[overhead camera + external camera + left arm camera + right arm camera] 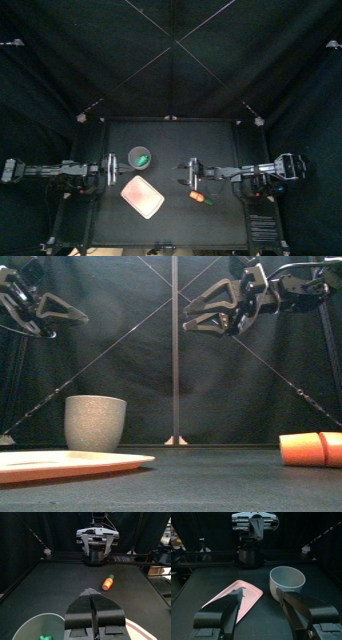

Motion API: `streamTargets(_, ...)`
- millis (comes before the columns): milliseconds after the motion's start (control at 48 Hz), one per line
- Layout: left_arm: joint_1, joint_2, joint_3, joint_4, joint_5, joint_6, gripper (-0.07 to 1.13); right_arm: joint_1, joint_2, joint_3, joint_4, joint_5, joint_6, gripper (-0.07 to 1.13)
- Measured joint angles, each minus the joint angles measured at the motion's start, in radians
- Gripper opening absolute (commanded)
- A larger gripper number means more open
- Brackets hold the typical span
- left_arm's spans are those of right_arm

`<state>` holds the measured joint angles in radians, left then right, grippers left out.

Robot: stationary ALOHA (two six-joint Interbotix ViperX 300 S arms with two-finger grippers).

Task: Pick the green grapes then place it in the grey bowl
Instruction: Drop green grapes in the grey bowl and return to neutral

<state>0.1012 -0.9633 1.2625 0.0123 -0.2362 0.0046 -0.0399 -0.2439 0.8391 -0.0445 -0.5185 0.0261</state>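
Inside the black-curtained booth, on the small black table (227,140), the green grapes (139,158) lay in the tall grey speckled cup (95,421), which stood upright at about 10 o'clock from the table's middle in the top view. The flat pink tray (143,197) lay at 6 o'clock from the cup, close by but apart from it. An orange toy carrot (198,198) lay on its side at about 4 o'clock from the cup, beyond the tray. The left gripper (92,592), jaws pressed together and holding nothing, hung above the table at 8 o'clock from the cup. The right gripper (260,593), jaws spread wide and empty, hung raised at 12 o'clock from the carrot.
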Motion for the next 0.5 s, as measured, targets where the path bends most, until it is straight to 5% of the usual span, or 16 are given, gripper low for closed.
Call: streamTargets(500,0.002,0.0,0.012,-0.002,0.0,0.0,0.09,-0.008,0.0,0.003,-0.002,-0.002,-0.002,0.91)
